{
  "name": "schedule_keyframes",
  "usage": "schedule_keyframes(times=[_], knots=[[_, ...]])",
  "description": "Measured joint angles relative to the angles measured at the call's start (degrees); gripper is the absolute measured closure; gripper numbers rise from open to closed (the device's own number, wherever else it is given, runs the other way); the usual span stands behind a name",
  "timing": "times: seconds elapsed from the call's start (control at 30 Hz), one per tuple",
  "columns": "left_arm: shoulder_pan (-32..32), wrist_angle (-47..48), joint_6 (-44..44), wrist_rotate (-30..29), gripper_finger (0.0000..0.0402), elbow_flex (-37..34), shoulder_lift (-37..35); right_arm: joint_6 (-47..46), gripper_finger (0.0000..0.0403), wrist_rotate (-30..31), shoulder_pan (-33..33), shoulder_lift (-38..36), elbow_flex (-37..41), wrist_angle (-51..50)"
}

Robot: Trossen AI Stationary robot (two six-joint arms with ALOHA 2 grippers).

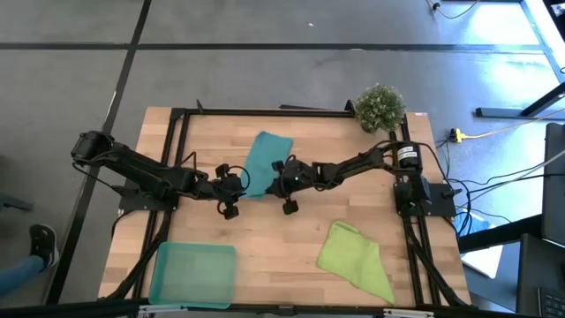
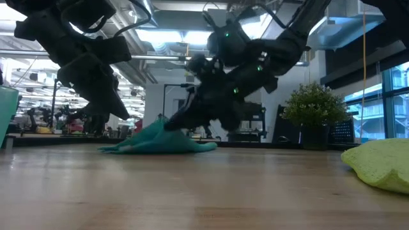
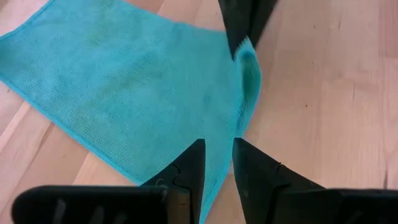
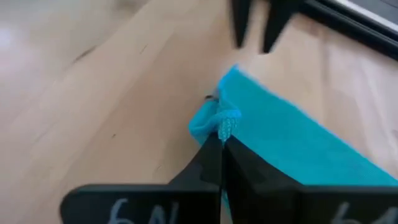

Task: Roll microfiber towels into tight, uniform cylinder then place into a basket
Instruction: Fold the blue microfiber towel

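High view showed both arms meeting mid-counter over the teal towel (image 1: 262, 159), which lay flat apart from its near end, well away from the basket (image 1: 193, 275) at the counter's (image 1: 291, 238) front left corner. The lime towel (image 1: 357, 259) sat crumpled at the front right, untouched, and the potted plant (image 1: 380, 107) stood at the back right edge.

The right pincer (image 4: 221, 138) was clenched on one near corner of the teal towel, the fabric bunched and lifted just above its tips. The left pincer (image 3: 217, 163) hovered over the opposite near corner with its jaws narrowly apart, gripping nothing; cloth showed under the gap, but there was no pinch yet.

The step in hand looked like dragging the towel toward the back of the counter with the right pincer alone. To roll it well afterwards, the left pincer should probably drop onto the hem and close on the same edge the right one held, matching its height, so the edge would lift as one straight line. A lopsided hold would likely give a cone, not a cylinder. The right corner was already scrunched, so smoothing that bunch under light tension before the first turn seemed wise. The first fold should be narrow and tight, with both arms advancing together toward the far end.
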State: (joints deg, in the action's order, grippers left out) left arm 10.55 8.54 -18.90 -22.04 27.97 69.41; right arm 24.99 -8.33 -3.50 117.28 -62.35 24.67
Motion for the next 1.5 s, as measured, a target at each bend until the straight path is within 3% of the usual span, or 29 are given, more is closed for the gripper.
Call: schedule_keyframes(times=[0.33,0.67,0.9,1.23,1.5], knots=[[0.0,0.0,0.0,0.0,0.0324,0.0,0.0,-9.9,0.04,8.9,-5.2,-1.8,-0.1,0.6],[0.0,0.0,0.0,0.0,0.0324,0.0,0.0,-14.1,0.0401,16.6,-8.7,-3.5,-0.1,0.4],[0.0,0.0,0.0,0.0,0.0324,0.0,0.0,-13.4,0.0402,32.2,-9.0,-5.4,-0.1,-4.4],[0.0,0.0,-0.1,0.0,0.0324,0.0,0.0,-19.4,0.0402,33.6,-13.1,-5.4,-0.1,-9.6],[0.0,0.0,-0.4,0.0,0.0324,0.0,0.0,-30.0,0.0401,32.9,-16.4,-5.4,-0.1,-13.0]])
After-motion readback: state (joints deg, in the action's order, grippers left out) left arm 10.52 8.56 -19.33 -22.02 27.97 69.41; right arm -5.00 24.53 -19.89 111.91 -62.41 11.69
